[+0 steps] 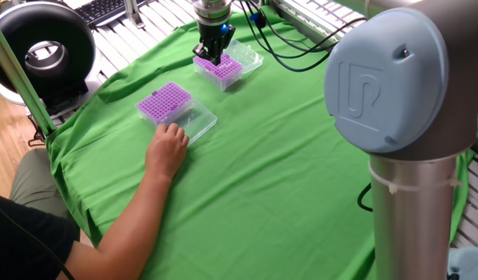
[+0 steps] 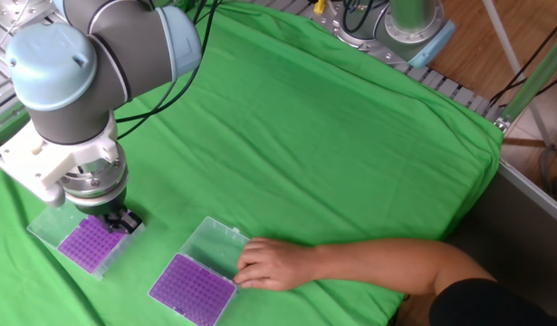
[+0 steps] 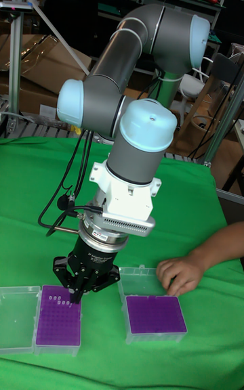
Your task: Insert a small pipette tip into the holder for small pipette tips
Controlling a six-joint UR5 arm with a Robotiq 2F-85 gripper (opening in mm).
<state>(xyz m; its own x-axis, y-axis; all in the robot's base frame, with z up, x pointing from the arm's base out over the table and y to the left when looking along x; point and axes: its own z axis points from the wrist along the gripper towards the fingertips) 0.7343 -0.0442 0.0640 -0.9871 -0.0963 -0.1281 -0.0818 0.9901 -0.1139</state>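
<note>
A purple tip holder (image 1: pixel 221 68) (image 2: pixel 86 244) (image 3: pixel 57 326) sits open on the green cloth, its clear lid (image 3: pixel 17 326) folded out beside it. A few white tips (image 3: pixel 59 301) stand in its back rows. My gripper (image 1: pixel 212 54) (image 2: pixel 122 223) (image 3: pixel 76 294) hangs just over that back edge, fingers drawn together into a point. A small pipette tip between them is too small to make out. A second purple holder (image 1: pixel 165 103) (image 2: pixel 193 288) (image 3: pixel 156 314) lies nearer the person.
A person's hand (image 1: pixel 167 148) (image 2: pixel 264 264) (image 3: pixel 179 273) rests on the second holder's clear lid (image 1: pixel 196 120). My arm's large joint (image 1: pixel 394 117) fills the right foreground. Cables (image 1: pixel 301 47) trail behind the gripper. A black ring (image 1: pixel 44 50) stands off the cloth at left.
</note>
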